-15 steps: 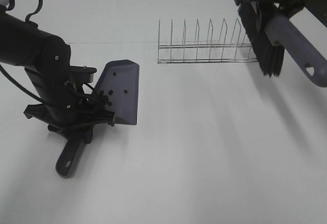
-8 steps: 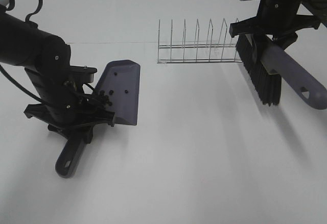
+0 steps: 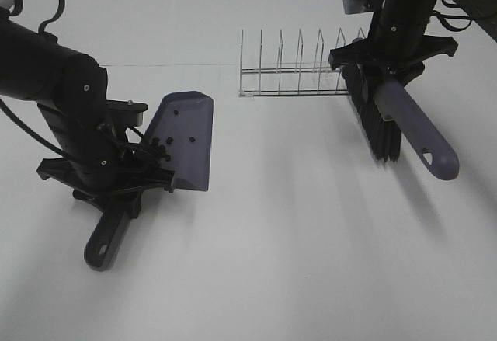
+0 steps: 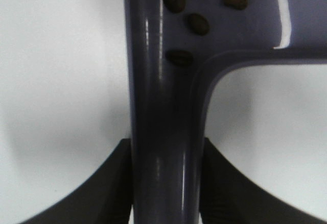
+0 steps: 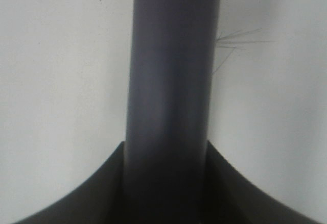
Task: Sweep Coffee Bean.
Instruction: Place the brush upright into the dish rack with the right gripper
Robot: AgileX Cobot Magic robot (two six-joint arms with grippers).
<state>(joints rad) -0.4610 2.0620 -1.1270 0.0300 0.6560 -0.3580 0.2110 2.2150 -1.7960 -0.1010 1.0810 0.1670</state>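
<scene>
The left hand (image 3: 118, 179) is clenched on the handle of the purple-grey dustpan (image 3: 190, 135). In the left wrist view its two dark fingers (image 4: 110, 183) press against both sides of the handle (image 4: 158, 106). The dustpan sits off the left end of the wire rack (image 3: 291, 69), on the side of the rack nearer the camera, well apart from it. Its wide mouth faces the rack and its handle runs away from it.

The coffee beans (image 3: 163, 145) lie inside the dustpan. Most are bunched at the back of the pan where the handle joins, and a few lie singly farther up the pan floor, toward the rack. The left wrist view shows five of them (image 4: 197, 23) as dark ovals beside the handle root.

The right hand (image 3: 386, 61) is at the rack's right end, clenched on the brush (image 3: 408, 127). In the right wrist view its fingers (image 5: 102, 188) flank the grey handle (image 5: 168, 81), and a few stray bristles stick out past the handle's edge. The black bristles (image 3: 375, 127) hang just beside the rack's last wires, pointing down at the white desk (image 3: 311, 240). I cannot tell whether they touch the desk. The brush handle slants away from the rack toward the camera, its end with the hanging hole lying farthest from the rack.
</scene>
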